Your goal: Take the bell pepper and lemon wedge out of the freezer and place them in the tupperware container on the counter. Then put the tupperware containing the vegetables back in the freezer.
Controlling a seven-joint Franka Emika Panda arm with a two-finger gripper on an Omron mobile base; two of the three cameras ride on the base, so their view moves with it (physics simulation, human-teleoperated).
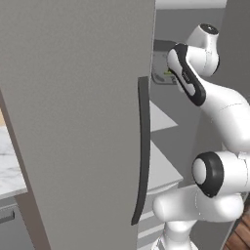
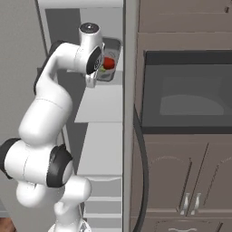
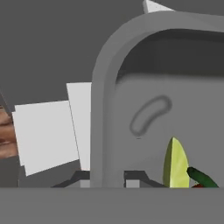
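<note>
Tool (image 3: 107, 177) pinching smooth grey tupperware container (image 3: 98, 109) rim, glossy lemon wedge (image 3: 175, 164) inside

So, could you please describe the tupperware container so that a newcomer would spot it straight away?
Find the tall grey freezer, door open. High inside, at the gripper, sits the tupperware container: a shallow grey tray with rounded corners, holding the bell pepper and lemon wedge, unlike the bare shelves below.

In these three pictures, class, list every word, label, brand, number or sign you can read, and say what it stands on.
None: no readable text on the freezer door, the tupperware container, the lemon wedge or the oven.
The oval mark pressed into the container's floor is a plain shape, not a letter.
</note>
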